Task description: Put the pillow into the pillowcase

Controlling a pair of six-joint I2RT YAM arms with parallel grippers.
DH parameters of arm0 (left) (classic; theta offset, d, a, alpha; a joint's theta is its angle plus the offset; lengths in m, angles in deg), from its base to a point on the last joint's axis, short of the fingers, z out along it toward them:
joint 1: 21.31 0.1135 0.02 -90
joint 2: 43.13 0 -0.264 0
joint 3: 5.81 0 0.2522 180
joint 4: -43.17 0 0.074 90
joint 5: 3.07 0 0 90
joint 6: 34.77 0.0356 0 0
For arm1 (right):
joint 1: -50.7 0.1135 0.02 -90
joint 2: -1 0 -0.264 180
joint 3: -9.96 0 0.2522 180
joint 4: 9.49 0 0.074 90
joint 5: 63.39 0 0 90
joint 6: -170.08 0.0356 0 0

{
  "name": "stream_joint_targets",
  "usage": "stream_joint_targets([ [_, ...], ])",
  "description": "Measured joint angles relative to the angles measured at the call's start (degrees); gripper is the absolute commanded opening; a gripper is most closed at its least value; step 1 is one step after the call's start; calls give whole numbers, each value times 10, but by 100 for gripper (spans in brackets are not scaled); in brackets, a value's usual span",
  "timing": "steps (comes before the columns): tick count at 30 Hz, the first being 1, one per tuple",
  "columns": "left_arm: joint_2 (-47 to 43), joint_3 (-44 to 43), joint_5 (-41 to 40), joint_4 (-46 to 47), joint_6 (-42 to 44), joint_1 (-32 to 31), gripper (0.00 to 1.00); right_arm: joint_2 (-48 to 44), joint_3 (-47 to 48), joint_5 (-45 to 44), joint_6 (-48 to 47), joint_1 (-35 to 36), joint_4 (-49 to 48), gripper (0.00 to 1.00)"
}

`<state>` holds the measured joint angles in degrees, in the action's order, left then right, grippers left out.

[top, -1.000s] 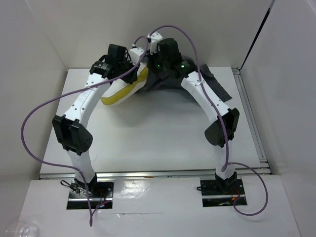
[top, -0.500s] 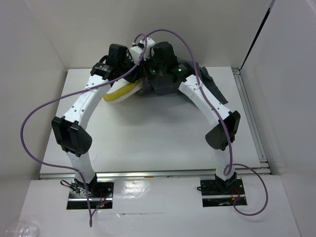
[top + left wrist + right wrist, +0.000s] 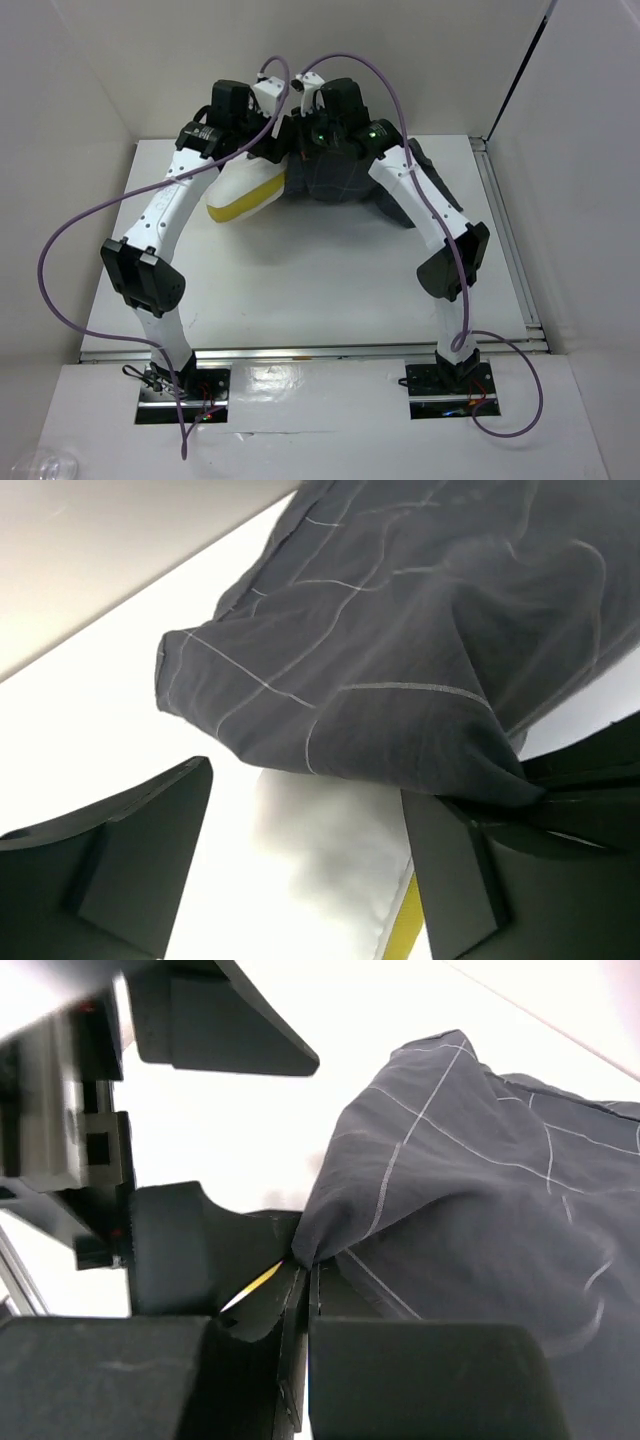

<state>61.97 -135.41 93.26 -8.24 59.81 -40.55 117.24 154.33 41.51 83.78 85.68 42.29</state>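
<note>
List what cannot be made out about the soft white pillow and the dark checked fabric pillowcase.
1. Soft white pillow: far end covered by the dark checked fabric pillowcase, left wrist view; inside or merely under, unclear.
2. Pillowcase opening: covered by both arms, top view.

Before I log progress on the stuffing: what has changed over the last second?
The dark charcoal checked fabric pillowcase bunched leftward toward the soft white, yellow-edged pillow, its right flap drawn in; the left arm's wrist shifted slightly left. Unchanged: the pillow lies mostly outside the case. Now the right gripper pinches the pillowcase edge.
</note>
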Motion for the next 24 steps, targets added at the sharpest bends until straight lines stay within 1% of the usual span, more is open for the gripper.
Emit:
stream_joint_targets([
  [1,0,-1,-3,1,2,0,93,0,-1,2,2,-2,2,0],
  [5,0,-3,-9,-2,6,-1,94,0,-5,13,6,-9,-2,0],
  [8,-3,-9,-6,-16,27,1,94,0,-5,22,9,-16,-3,0],
  [10,-14,-9,16,-43,54,3,94,0,-5,20,10,-19,-13,0],
  [16,-107,36,63,-111,131,1,94,0,-10,18,9,-42,-37,0],
  [20,-177,73,87,-141,151,13,94,-1,-27,7,3,-55,-48,0],
  [24,-212,104,99,-178,173,19,94,-1,-38,-8,-8,-57,-49,0],
])
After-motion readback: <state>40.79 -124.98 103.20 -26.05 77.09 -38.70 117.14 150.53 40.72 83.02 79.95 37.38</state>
